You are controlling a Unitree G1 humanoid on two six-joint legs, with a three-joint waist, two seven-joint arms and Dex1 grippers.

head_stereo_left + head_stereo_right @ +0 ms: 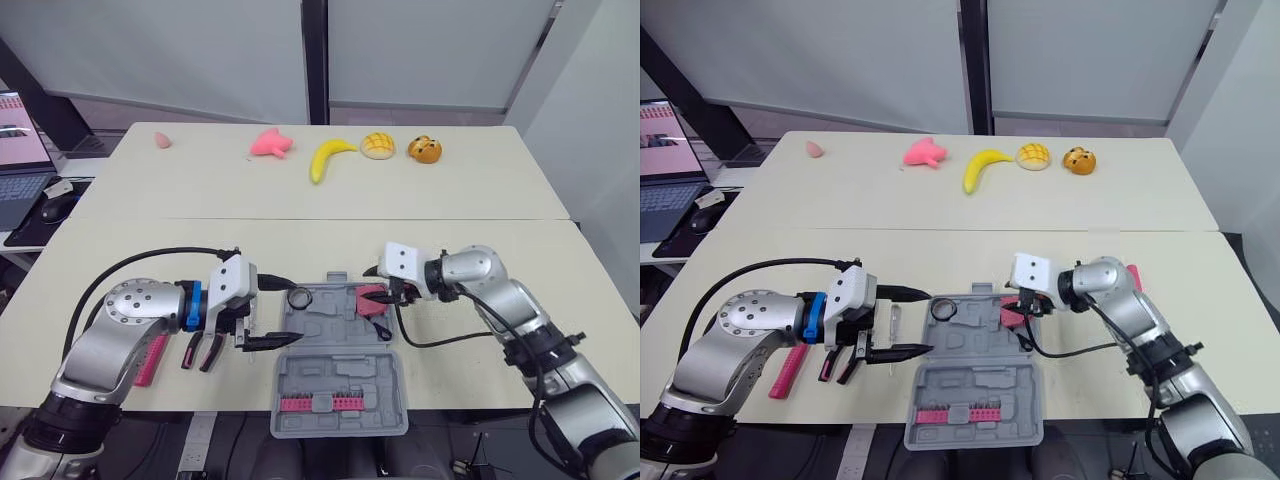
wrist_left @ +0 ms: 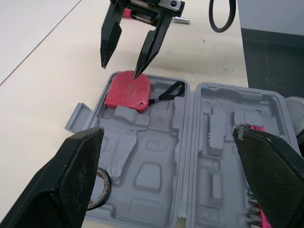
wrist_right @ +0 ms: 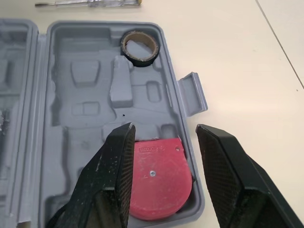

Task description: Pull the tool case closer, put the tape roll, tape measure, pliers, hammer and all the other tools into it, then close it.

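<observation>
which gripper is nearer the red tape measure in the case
Right: the right gripper hangs open just over the tape measure; the left gripper is at the other end of the case, by the tape roll.

Nothing is legible; the label point(image 3: 148, 149) on the tape measure point(image 3: 159, 185) is unreadable.

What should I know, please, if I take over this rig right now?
Left gripper: jaws open, empty, beside the tool case.
Right gripper: jaws open over the tape measure.
Done: the tool case lies open at the near table edge, with the tape roll and tape measure in it.
To do: a screwdriver, a dark tool and a pink-handled tool lie on the table left of it; load them, then close it.
</observation>
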